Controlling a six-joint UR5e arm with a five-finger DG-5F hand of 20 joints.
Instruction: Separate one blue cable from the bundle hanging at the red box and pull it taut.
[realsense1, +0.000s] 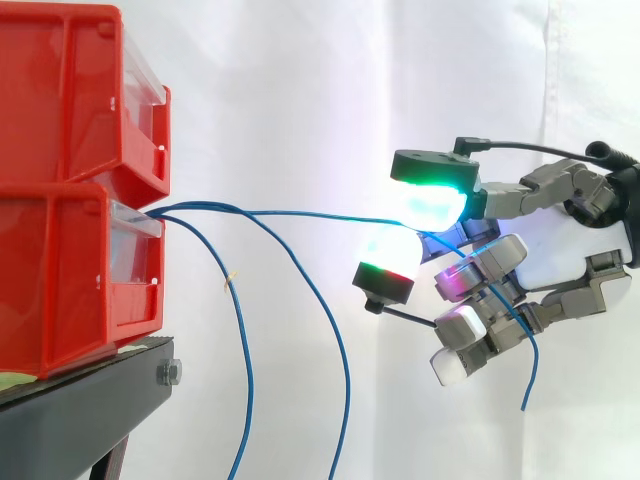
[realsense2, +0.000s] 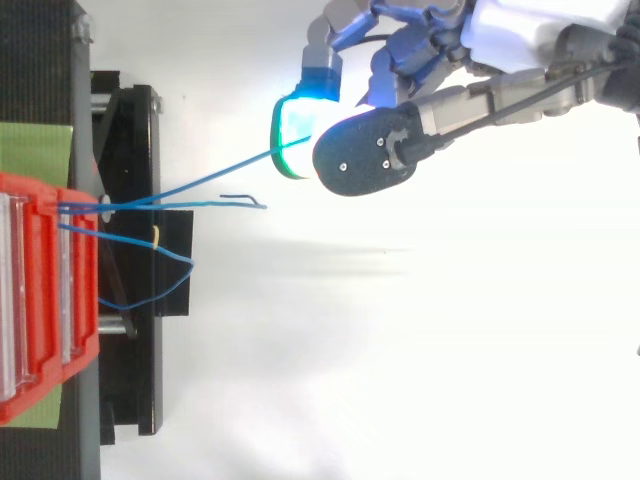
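Hand (realsense1: 575, 245) clenched on one blue cable (realsense1: 300, 213), which is pinched between glowing pads (realsense1: 430, 205). The cable runs nearly straight from the hand to the lower red box (realsense1: 70, 270), well apart from it. Its free end dangles below the hand. Two loose cables (realsense1: 247, 360) hang between box and hand.
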